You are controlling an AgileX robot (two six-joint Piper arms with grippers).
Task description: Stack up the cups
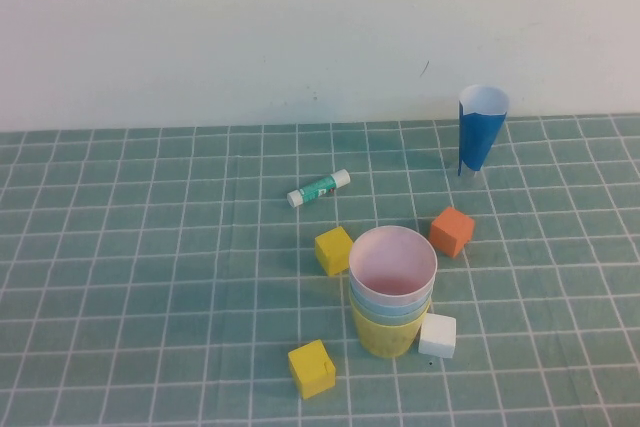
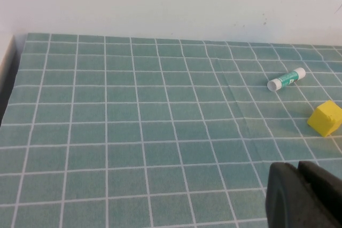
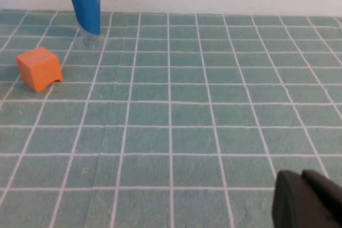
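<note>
While both end effectors (image 2: 307,193) (image 3: 310,198) sit closed, cups (image 1: 392,287) stand nested — pink uppermost.

Glue stick (image 1: 318,188), blue cone (image 1: 480,130), cubes (image 1: 334,250)

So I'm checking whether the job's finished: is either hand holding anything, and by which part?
Nothing is held. The left hand and right hand are both shut on nothing, parked off the high view. The cups stand nested, untouched.
</note>
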